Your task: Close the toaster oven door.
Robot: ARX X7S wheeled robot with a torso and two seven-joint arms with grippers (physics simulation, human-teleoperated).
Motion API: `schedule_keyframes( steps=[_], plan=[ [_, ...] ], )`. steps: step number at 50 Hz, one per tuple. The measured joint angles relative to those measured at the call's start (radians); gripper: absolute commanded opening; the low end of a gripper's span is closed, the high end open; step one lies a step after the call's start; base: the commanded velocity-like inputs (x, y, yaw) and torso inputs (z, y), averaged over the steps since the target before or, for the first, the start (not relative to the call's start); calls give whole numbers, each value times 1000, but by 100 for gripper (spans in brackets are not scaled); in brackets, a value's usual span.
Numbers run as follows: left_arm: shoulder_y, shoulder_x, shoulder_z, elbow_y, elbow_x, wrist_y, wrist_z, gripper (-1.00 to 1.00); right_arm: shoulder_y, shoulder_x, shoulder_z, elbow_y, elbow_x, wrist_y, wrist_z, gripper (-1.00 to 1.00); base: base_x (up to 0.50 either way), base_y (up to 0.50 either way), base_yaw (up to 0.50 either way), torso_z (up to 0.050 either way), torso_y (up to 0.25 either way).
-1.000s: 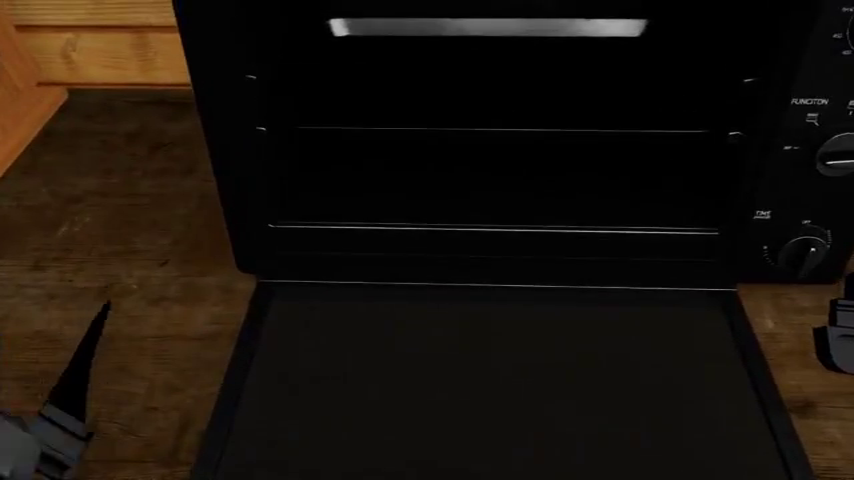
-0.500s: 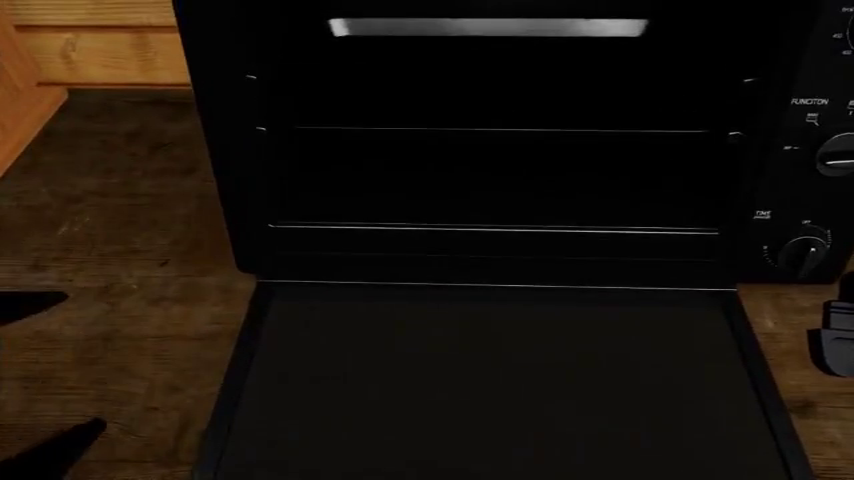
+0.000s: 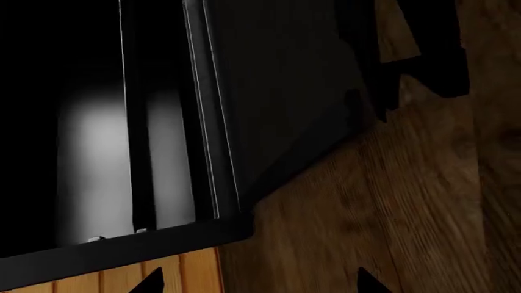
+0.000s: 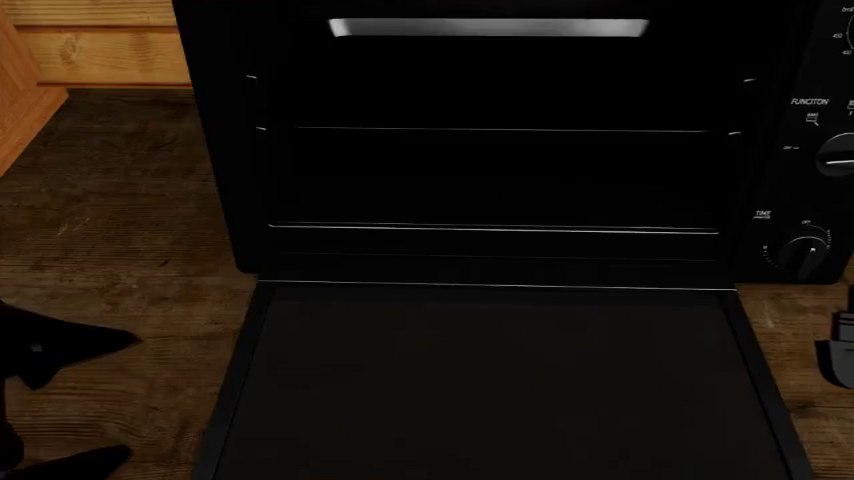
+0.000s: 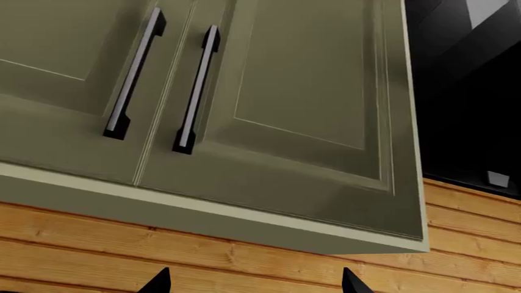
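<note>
The toaster oven [image 4: 494, 150] fills the head view, its cavity open and dark. The toaster oven door [image 4: 494, 380] lies flat toward me on the wooden counter; its handle is past the frame's lower edge. My left gripper [image 4: 120, 398] hovers open over the counter just left of the door, touching nothing. Its wrist view shows the oven's black body [image 3: 285, 91] and two spread fingertips [image 3: 150, 284]. Only part of my right gripper [image 4: 841, 360] shows, by the door's right edge. It is open [image 5: 254, 285] and empty in its wrist view.
Round knobs [image 4: 805, 250] sit on the oven's right panel. The wooden counter [image 4: 120, 220] stretches left of the oven, with a plank wall [image 4: 94, 50] behind. Pale green cabinet doors [image 5: 309, 104] with bar handles [image 5: 195, 91] hang above a plank wall in the right wrist view.
The left gripper has turned and moved closer to the door's left edge, its fingers now spread wide. The right gripper shifted slightly. The door has not moved.
</note>
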Motion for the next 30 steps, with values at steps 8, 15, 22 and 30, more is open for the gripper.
schedule_keyframes(
  steps=[8, 15, 22, 30],
  plan=[
    [-54, 36, 39, -50, 33, 39, 18, 100, -57, 7, 43, 0, -3, -21, 4, 100, 0, 0, 0, 0, 0],
    [-94, 67, 69, -84, 54, 65, 31, 100, -103, 9, 82, -1, -5, -34, 5, 100, 0, 0, 0, 0, 0],
    [-122, 90, 93, -104, 67, 90, 41, 100, -146, 13, 117, -1, -5, -49, 7, 100, 0, 0, 0, 0, 0],
    [-146, 114, 121, -126, 76, 122, 50, 100, -185, 18, 154, 0, -2, -60, 10, 100, 0, 0, 0, 0, 0]
  ],
)
